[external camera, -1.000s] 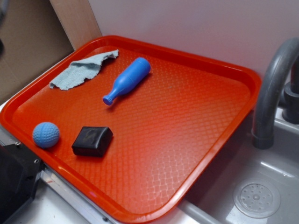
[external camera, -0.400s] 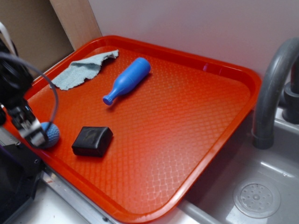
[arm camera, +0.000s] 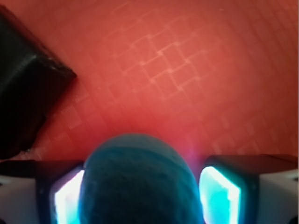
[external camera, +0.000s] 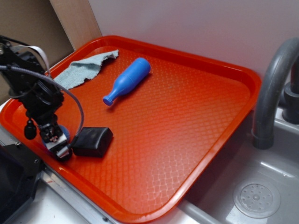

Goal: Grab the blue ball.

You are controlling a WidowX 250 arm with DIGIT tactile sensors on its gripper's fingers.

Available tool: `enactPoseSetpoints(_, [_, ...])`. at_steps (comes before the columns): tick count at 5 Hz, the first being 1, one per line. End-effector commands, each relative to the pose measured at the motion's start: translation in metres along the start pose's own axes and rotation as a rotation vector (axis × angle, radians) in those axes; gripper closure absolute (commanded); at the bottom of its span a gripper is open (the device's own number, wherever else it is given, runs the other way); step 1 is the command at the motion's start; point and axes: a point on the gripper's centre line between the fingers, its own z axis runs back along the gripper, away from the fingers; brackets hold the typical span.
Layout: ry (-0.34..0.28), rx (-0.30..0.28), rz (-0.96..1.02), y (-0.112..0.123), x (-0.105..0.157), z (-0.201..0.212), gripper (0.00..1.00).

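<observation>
My hand (arm camera: 140,196) straddled the blue ball (arm camera: 138,182), fingers (arm camera: 219,196) either side (contact unclear). I couldn't tell whether it gripped. The black block (external camera: 93,141) sat just beside.

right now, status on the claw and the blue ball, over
Claw down on tray, fingers straddling blue ball, closure unconfirmed. Black block close alongside, not between the fingers.
</observation>
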Motion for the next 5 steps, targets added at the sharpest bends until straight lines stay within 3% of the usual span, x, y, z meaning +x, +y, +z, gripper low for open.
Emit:
enactPoseSetpoints(1, [-0.037,0.046,0.115,0.015,0.009,0.061,1.0])
enactPoseSetpoints(2, [-0.072,0.08,0.334,0.043,0.02,0.112,1.0])
enactPoseSetpoints(3, [-0.084,0.093,0.429,0.068,0.021,0.162,1.0])
enactPoseSetpoints(4, [-0.159,0.09,0.479,0.078,0.035,0.212,1.0])
enactPoseSetpoints(5, [-0.169,0.135,0.486,0.076,0.049,0.23,1.0])
